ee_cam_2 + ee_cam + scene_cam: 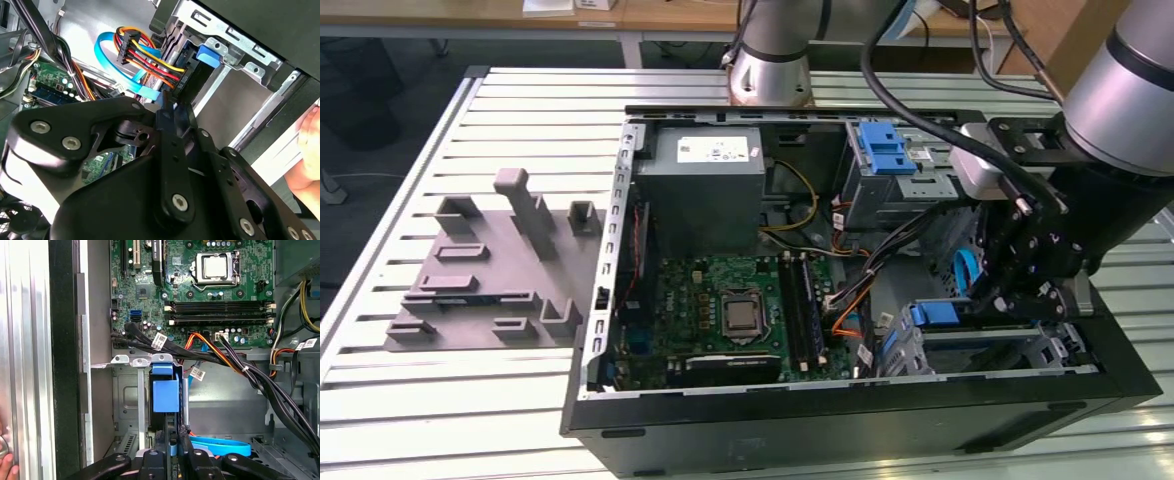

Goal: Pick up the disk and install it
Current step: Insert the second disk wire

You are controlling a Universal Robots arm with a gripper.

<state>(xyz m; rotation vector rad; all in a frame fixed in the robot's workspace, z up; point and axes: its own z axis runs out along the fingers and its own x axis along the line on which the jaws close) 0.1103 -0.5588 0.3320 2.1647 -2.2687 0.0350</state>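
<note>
**Blue-framed disk on edge in the near-right drive cage, beside the opening gripper**

Aluminium slats form the table (400, 400). At the exterior view's left a grey moulded fixture block (480, 270) with upright posts and slots lies on it, just beside the computer case (854, 420). The black case lies on its side with its panel off.

Inside the case, the grey power-supply box (707, 190) with its white sticker sits at the far left. Nearer than it is the green motherboard (680, 330), with a bare CPU socket (743, 313) at its middle and memory slots (798, 310) along its right edge. Right of the board, a bundle of black and orange cables (854, 290) runs between the board and the drive cages.

A metal drive cage (885, 190) at the far right carries a blue plastic carrier at its top. The near-right cage (125, 390) holds the disk (165, 392). In the first wrist view the disk stands on edge in a slot of that cage, with its blue carrier tab towards the motherboard. A light-blue flat data cable (220, 446) loops just beside it.

The black gripper (173, 432) reaches down into the case at the right. Its fingers are still close together near the disk's end, but they are opening. In the second wrist view one finger (167, 107) points at the dark end of the disk in the cage. The grey arm (1134, 90) rises above the gripper to the far right.

A person's hand (307, 165) is over the table slats, a little away from the case.
</note>
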